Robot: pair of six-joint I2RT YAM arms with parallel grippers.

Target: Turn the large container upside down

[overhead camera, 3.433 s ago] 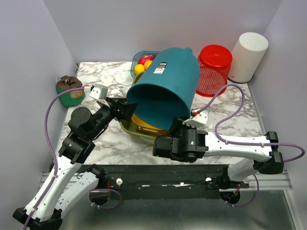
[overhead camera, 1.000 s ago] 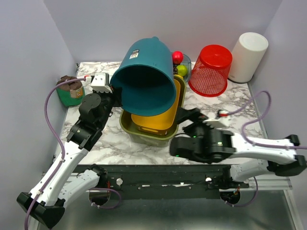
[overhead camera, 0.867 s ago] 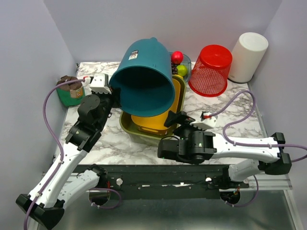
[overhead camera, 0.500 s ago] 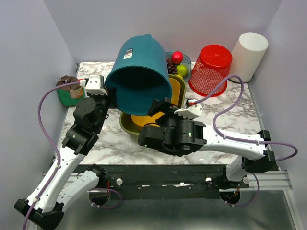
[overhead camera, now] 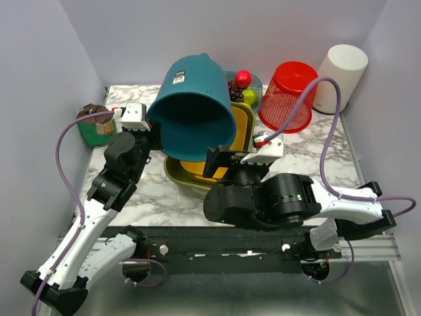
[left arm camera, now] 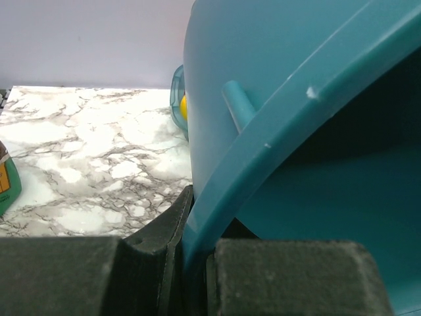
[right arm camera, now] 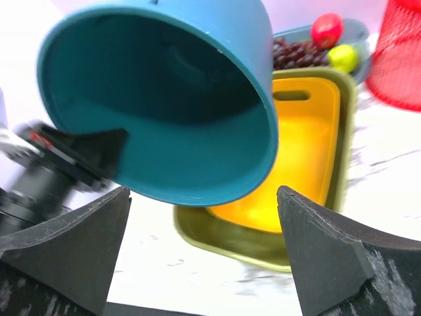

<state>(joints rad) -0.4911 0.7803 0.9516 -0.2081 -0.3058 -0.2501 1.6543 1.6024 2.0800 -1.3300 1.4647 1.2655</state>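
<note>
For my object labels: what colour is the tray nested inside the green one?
The inner tray is yellow-orange, clearest in the right wrist view.

From above, the teal bucket [overhead camera: 196, 112] hides much of the yellow tub [overhead camera: 241, 131]. In the right wrist view, the edge crops the red basket [right arm camera: 402, 59] and the left arm [right arm camera: 29, 187] is blurred.

A yellow tub [overhead camera: 241, 128] sits nested in an olive tub [overhead camera: 176, 178], near a red mesh basket [overhead camera: 287, 95].
</note>
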